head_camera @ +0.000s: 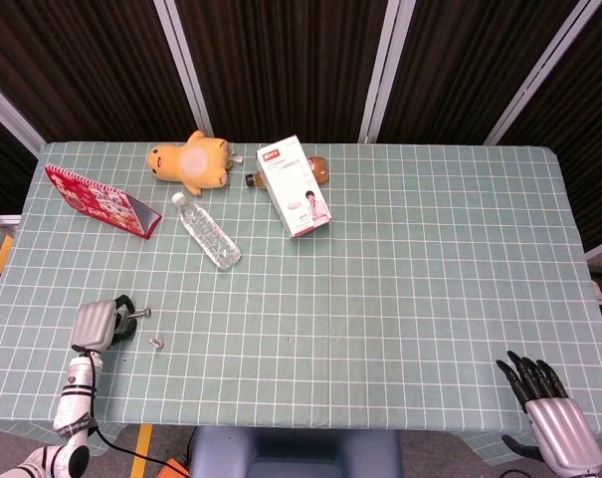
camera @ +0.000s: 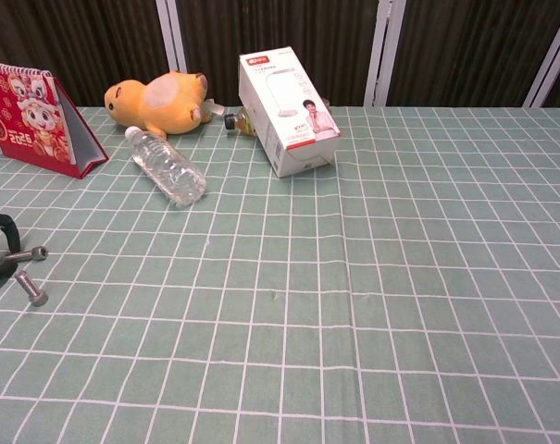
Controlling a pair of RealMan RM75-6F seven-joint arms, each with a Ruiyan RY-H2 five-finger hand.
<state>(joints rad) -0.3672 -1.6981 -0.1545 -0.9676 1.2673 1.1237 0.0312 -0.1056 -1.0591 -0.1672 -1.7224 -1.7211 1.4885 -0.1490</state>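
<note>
The bolt [camera: 28, 252] pinched at its end by the left hand [head_camera: 99, 324] could slip and roll into the second bolt [camera: 31, 288]; the right hand [head_camera: 554, 408] hangs open, empty.

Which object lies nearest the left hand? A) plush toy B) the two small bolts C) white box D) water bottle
B: the left hand sits at the near left part of the table, right beside the two small bolts, while the water bottle, plush toy and white box lie much farther back.
</note>
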